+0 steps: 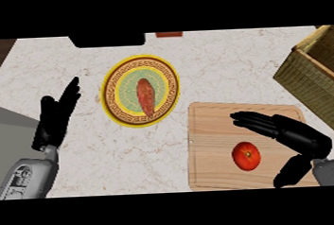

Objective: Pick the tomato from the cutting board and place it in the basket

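Note:
A red tomato [246, 155] lies on the wooden cutting board [211, 131] at the lower right. My right hand [302, 138] hovers over the board just right of the tomato, open, fingers stretched to the upper left and thumb hanging below; it does not touch the tomato. The woven basket [315, 84] stands at the right edge, partly cut off by the view. My left hand [56, 117] rests open at the left, fingers pointing up.
A yellow patterned plate [115, 76] holding a reddish-brown sweet potato [146, 96] sits left of the board. A dark object [107, 40] and a small red-brown one [169, 34] lie along the counter's far edge.

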Available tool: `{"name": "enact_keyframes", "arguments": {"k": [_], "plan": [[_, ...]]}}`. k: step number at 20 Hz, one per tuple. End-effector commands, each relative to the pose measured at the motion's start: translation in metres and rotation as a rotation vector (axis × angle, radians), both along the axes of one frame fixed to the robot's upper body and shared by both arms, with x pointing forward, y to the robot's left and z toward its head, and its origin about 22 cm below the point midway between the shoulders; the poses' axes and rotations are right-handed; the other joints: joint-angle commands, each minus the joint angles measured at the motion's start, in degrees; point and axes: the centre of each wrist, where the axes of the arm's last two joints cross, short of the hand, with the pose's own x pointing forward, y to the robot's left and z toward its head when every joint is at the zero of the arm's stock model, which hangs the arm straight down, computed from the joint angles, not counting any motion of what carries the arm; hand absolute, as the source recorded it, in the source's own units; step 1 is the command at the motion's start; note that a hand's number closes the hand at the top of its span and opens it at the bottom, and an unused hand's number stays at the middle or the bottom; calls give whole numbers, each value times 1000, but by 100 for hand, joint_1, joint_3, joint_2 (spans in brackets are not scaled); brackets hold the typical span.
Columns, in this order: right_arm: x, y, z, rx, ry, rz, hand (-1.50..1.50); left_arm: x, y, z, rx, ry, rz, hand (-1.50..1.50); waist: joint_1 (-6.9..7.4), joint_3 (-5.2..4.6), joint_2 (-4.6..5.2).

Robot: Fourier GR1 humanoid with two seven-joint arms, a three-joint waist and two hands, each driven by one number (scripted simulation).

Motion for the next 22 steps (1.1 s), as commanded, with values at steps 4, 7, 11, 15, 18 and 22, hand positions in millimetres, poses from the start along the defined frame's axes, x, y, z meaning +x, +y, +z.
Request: {"name": "enact_keyframes", "arguments": {"k": [4, 7, 11, 15, 18, 22], "plan": [[6, -11, -5, -37, 47, 24, -150, 16, 17, 0, -19, 13, 9, 0, -10, -2, 8], [-11, 24, -15, -21, 40, 28, -150, 4, 7, -7, 8, -5, 8, 0, -18, -2, 0], [-9, 4, -21, -36, 53, 39, -150, 7, 13, -10, -3, 0, 2, 0, -18, -2, 3], [1, 33, -48, -53, 65, 35, -150, -4, 14, -12, -2, 0, 11, 0, 11, -1, 5], [-1, 26, -50, -54, 48, 32, -150, -2, 18, 14, 5, 14, 2, 0, 18, 0, 0], [12, 13, -32, -60, -40, 66, 150, 0, 12, 6, 1, -4, 9, 0, 25, 0, 3]]}}
